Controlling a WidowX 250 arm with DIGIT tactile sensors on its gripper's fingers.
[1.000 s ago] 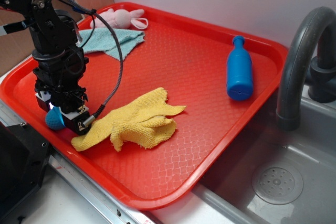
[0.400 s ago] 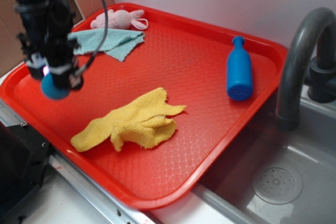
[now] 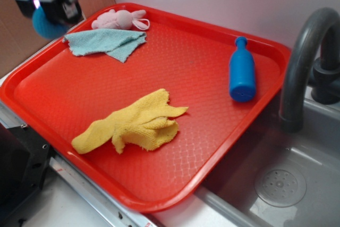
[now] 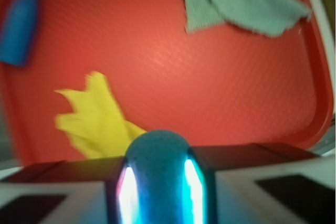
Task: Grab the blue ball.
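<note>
Blue ball (image 4: 156, 171) clamped in the gripper (image 3: 49, 5), high above the red tray (image 3: 212, 147).

The jaws press both sides of the ball. On the tray lie a teal cloth (image 3: 106, 42), a yellow cloth (image 3: 133, 123) and a blue bottle (image 3: 242, 73).

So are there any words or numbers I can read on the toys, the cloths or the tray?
None can be read in either view.
Tall blue plastic bottle-shaped toy: no label shows.
Small blue rubbery ball, clamped in the gripper: plain.
Red plastic tray: only a bumpy texture.
The wrist view is blurred.
</note>
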